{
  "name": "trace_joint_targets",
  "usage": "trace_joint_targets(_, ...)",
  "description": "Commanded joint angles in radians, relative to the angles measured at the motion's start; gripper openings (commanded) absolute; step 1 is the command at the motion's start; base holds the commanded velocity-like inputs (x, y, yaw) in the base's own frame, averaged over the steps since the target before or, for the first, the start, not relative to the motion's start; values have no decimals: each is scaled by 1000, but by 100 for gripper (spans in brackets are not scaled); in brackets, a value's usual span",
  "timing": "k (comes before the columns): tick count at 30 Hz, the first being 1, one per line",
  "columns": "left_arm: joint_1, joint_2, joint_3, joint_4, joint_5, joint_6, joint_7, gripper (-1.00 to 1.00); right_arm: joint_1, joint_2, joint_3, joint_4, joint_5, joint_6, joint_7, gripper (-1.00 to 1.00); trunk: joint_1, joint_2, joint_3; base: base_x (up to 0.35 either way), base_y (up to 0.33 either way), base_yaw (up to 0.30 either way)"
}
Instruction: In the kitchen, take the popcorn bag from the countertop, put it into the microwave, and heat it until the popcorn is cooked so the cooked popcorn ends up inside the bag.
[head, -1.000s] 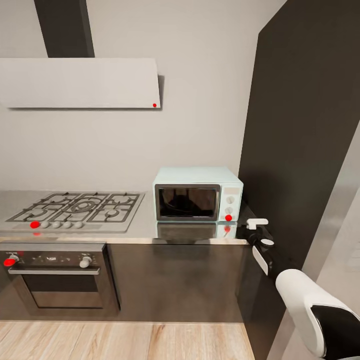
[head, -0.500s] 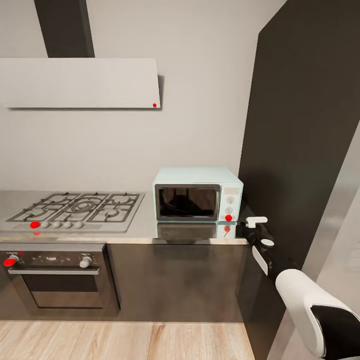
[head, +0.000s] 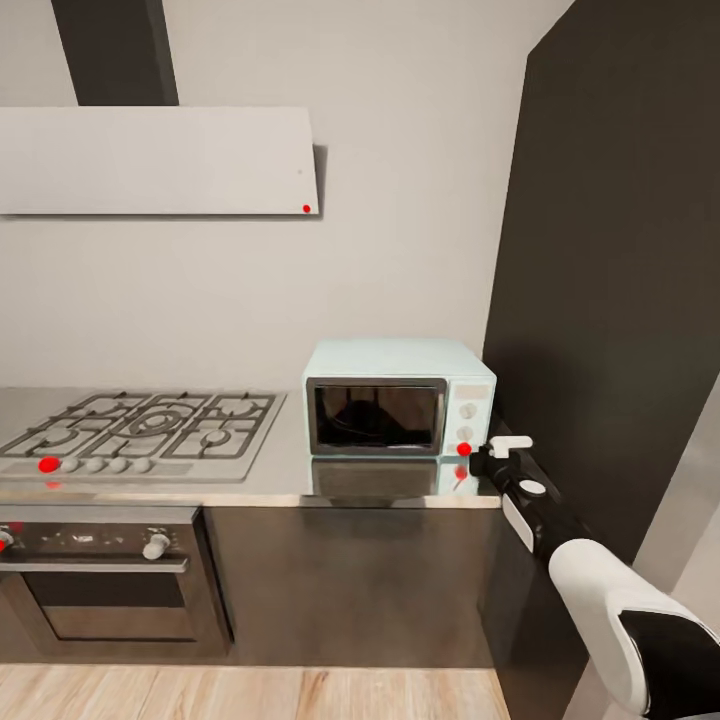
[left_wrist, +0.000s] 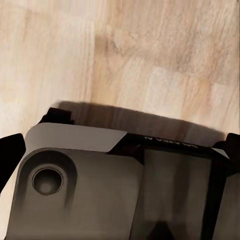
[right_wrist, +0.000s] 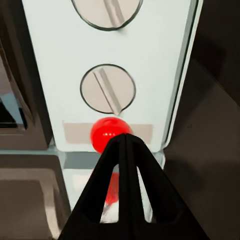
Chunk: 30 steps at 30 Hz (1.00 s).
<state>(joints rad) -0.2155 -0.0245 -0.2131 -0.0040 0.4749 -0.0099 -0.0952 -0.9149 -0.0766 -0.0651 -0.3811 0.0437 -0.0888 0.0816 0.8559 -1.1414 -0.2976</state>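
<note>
head view: microwave (head: 398, 399) sat door-shut on the worktop (head: 270, 470); right end effector (head: 478, 458) was at its red dot (head: 464, 449).
right wrist view: fingers (right_wrist: 125, 165) pressed together, empty, tips on the dot.
risk: off-centre push could slip, oven unstarted.

Small pale mint-blue box microwave (head: 398, 398): dark glass door, white control panel with two pale grey round knobs (right_wrist: 108, 91) (each with a lighter slot bar) and a bright red dot (right_wrist: 108, 132) on a beige strip. Long grey brushed-metal countertop (head: 280, 470), reflecting mint and red beneath the microwave. Dark brown-black cabinet fronts (head: 350, 580). Grey steel gas hob (head: 140, 430), dark grey grates, one red dot among pale knobs. Pale grey flat hood panel (head: 155, 160), small red dot at its corner. Light wood plank floor (left_wrist: 150, 55), tan grain streaks. Black right gripper (right_wrist: 127, 150), its fingers matte black; the arm is white and black.
</note>
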Motion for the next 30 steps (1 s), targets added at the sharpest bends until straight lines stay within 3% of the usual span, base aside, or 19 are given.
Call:
trace_joint_targets(1,-1,0,-8,1,10,-1,-3,100,-1,2,-7,2,4,-2,7,-100,0,-1,-1,244,0,0)
trace_joint_targets(10,-1,0,-8,1,11,-1,-3,100,-1,-1,-8,69,2,-5,6,-100,0,-1,-1,191,0,0)
trace_joint_targets(30,-1,2,-8,1,11,-2,-3,100,-1,8,-4,103,8,-8,7,-100,0,-1,-1,7,0,0)
